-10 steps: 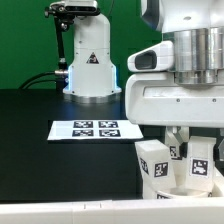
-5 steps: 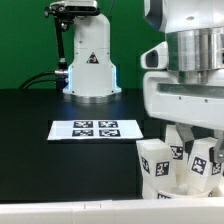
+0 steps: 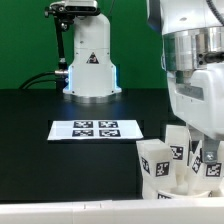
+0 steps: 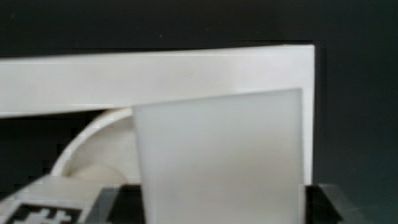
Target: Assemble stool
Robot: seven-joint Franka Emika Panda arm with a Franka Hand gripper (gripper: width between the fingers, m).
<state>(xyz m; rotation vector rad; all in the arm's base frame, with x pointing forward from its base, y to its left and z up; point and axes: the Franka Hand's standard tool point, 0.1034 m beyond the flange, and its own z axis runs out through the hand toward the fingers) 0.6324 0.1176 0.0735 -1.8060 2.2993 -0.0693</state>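
Observation:
The white stool parts stand at the exterior view's lower right. One tagged leg (image 3: 152, 160) stands upright on the left of the group, and another leg (image 3: 179, 145) rises behind it. My gripper (image 3: 204, 150) reaches down among them and is shut on a third tagged leg (image 3: 211, 162). In the wrist view this leg (image 4: 222, 150) is a plain white block filling the gap between my fingers (image 4: 111, 205). Behind it show the seat's curved rim (image 4: 103, 140) and a broad white part (image 4: 160, 78). The seat is mostly hidden in the exterior view.
The marker board (image 3: 97, 129) lies flat on the black table to the left of the stool parts. The white robot base (image 3: 90, 65) stands at the back. A white border (image 3: 60, 213) runs along the table's front edge.
My hand has turned in place, and the gripped leg has turned with it. A leg behind is now uncovered.

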